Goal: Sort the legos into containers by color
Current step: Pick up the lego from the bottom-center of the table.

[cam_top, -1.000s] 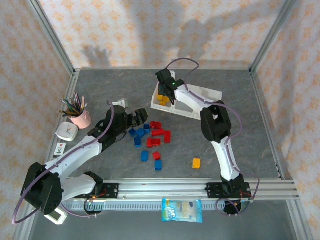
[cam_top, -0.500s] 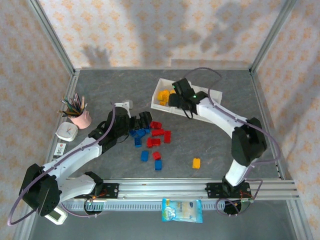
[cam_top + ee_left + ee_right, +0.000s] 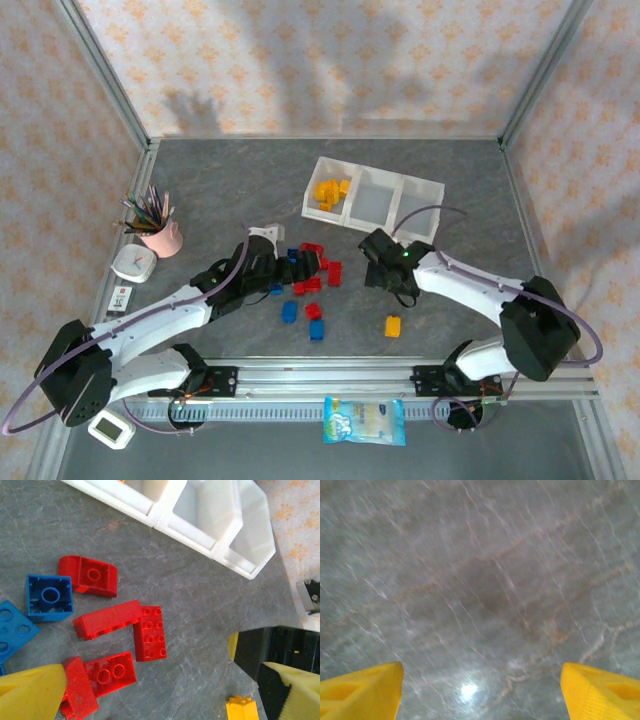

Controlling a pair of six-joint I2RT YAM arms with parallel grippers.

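Observation:
Red legos [image 3: 316, 268] and blue legos [image 3: 289, 311] lie scattered mid-table, and one yellow lego [image 3: 393, 326] sits apart to their right. The white three-compartment tray [image 3: 420, 186] stands at the back, with yellow legos [image 3: 330, 192] in its left compartment. My left gripper [image 3: 290, 263] hovers open over the pile; between its fingers are red legos [image 3: 120, 622], with a blue lego [image 3: 49, 597] to the left, the yellow lego [image 3: 241, 709] and the tray [image 3: 220, 555]. My right gripper [image 3: 380, 268] is open and empty above bare table [image 3: 480, 580], just right of the red legos.
A pink cup of pencils [image 3: 160, 235], a small white clock [image 3: 133, 264] and a card [image 3: 121, 298] sit at the left. A snack packet [image 3: 364, 420] lies in front of the rail. Metal frame posts line both sides.
My right arm has swung from the tray's left compartment down to the table beside the red legos. My left gripper has slid right over the pile.

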